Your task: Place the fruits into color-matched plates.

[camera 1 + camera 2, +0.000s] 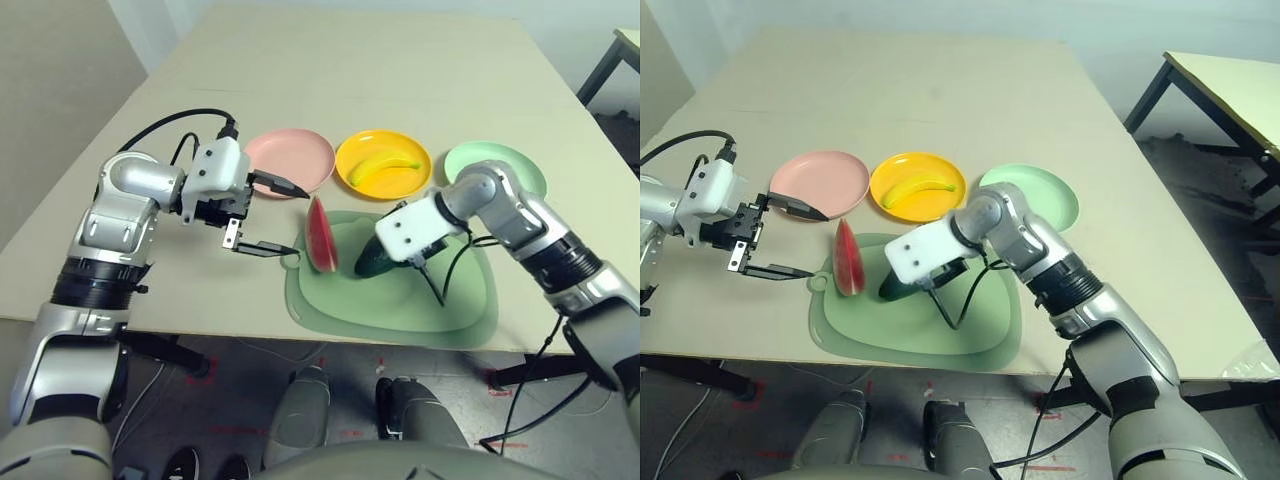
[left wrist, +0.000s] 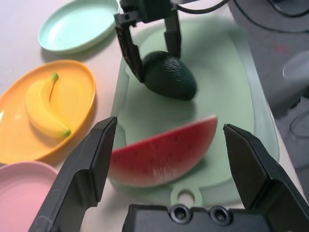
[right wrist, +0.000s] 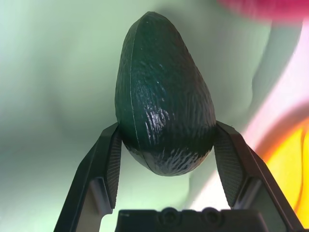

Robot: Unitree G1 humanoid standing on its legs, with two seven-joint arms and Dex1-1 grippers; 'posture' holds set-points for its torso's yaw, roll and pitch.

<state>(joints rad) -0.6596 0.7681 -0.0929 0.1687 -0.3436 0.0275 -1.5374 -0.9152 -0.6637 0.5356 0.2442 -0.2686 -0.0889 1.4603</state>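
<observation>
Right wrist view: right gripper (image 3: 167, 133) (2 fingers) clamped on avocado (image 3: 164, 96) over green mat (image 3: 72, 96).

A pale bench (image 1: 330, 60) fills most of the frame. Across its middle lie a pink plate (image 1: 290, 158), a yellow-orange plate (image 1: 383, 194) and a mint plate (image 1: 497, 155); just below sits a sage-green mat (image 1: 400, 305).

L arm extended, fingers (image 2: 79, 179) wide, R fingers (image 3: 236, 164) closed in
</observation>
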